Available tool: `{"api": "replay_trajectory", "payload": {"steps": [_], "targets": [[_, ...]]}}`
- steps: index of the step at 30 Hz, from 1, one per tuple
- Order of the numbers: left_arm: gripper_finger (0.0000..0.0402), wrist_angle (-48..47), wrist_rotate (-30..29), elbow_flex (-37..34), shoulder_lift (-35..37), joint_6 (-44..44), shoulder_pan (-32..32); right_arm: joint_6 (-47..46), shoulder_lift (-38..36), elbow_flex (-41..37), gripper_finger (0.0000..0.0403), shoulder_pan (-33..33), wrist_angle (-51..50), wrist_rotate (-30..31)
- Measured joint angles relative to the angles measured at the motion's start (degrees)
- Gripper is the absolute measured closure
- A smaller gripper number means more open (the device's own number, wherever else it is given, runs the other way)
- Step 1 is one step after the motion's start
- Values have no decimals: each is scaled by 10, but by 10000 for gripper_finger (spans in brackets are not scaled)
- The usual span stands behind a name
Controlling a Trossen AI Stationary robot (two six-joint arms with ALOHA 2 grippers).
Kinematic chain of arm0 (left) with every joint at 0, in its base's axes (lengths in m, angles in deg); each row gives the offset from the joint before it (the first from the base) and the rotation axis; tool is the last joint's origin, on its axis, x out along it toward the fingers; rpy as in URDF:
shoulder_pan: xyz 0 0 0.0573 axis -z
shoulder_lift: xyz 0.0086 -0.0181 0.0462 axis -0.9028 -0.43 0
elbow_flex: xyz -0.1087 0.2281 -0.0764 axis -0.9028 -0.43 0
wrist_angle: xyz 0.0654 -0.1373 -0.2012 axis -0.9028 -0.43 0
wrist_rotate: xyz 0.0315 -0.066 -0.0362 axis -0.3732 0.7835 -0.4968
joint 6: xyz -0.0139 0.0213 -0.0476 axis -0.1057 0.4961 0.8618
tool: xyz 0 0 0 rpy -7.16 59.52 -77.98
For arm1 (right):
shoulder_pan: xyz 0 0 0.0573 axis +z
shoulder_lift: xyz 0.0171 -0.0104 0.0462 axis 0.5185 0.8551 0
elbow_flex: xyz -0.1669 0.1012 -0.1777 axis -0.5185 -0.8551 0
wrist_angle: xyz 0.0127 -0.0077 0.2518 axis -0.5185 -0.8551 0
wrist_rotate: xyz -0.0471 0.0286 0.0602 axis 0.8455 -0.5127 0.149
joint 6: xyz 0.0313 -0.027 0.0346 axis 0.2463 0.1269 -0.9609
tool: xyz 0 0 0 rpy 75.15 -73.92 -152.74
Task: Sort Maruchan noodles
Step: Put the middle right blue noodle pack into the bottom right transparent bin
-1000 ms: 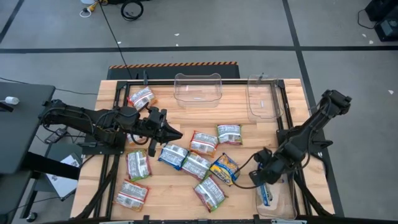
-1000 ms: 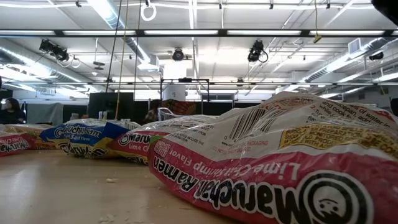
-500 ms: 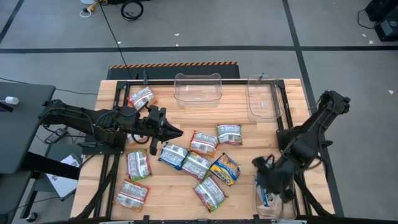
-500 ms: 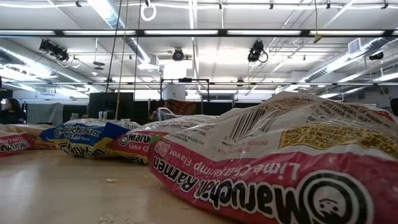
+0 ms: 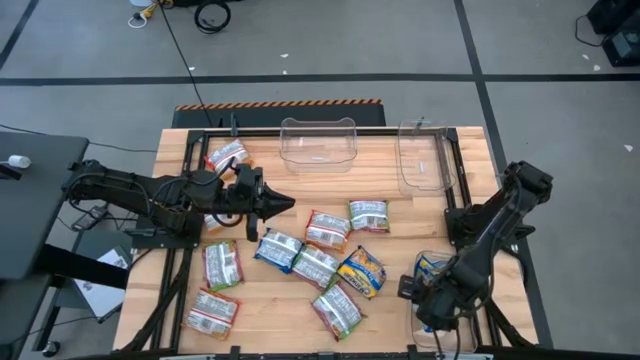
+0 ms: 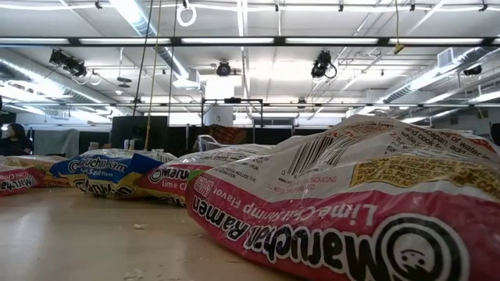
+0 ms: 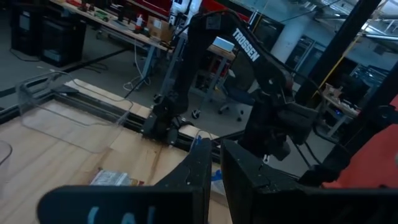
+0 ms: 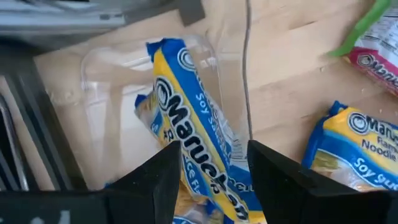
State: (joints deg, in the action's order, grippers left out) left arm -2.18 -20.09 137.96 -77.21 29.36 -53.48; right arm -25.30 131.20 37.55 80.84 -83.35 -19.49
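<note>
Several Maruchan noodle packets lie flat on the wooden table: red-and-white (image 5: 327, 229), green-and-white (image 5: 368, 215) and blue-and-yellow (image 5: 362, 272). My right gripper (image 5: 437, 300) points down over a clear bin (image 5: 462, 330) at the near right corner. In the right wrist view it (image 8: 214, 152) is open. A blue-and-yellow packet (image 8: 186, 124) leans inside the bin (image 8: 106, 93), below and between the fingers. My left gripper (image 5: 272, 205) is shut and empty. It hangs level above the table's left half, pointing right.
Two more clear bins stand at the far edge, one in the middle (image 5: 319, 143) and one at the right (image 5: 425, 155). A black frame (image 5: 450, 200) runs along the table's sides. A red-and-white packet (image 6: 351, 211) lies close before the low camera.
My right gripper has moved toward the table's near edge, over the corner bin, and its wrist has rolled far around. The blue-and-yellow packet now shows at the bin's far end. My left gripper has swung its tip slightly toward the far edge.
</note>
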Motion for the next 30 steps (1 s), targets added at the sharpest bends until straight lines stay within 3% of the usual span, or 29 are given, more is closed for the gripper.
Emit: {"api": "replay_trajectory", "payload": {"steps": [7, 12, 15, 17, 21, 25, 30], "targets": [[361, 2, 0, 0, 0, 0, 0, -10, 1, -44, 235, -5, 15, -43], [361, 1, 0, 0, 0, 0, 1, -106, 1, -46, 295, -5, 27, -19], [361, 1, 0, 0, 0, -1, 1, -235, -1, -32, 367, -5, 19, -25], [361, 1, 0, 0, 0, -5, 1, -316, -5, -24, 391, -6, 13, -42], [361, 1, 0, 0, 0, -7, 1, -478, -39, -4, 396, 1, 7, -47], [361, 2, 0, 0, 0, -7, 1, -729, -89, 1, 397, 9, -32, -47], [361, 2, 0, 0, 0, -7, 1, -1003, -116, -8, 398, 39, -96, 12]]}}
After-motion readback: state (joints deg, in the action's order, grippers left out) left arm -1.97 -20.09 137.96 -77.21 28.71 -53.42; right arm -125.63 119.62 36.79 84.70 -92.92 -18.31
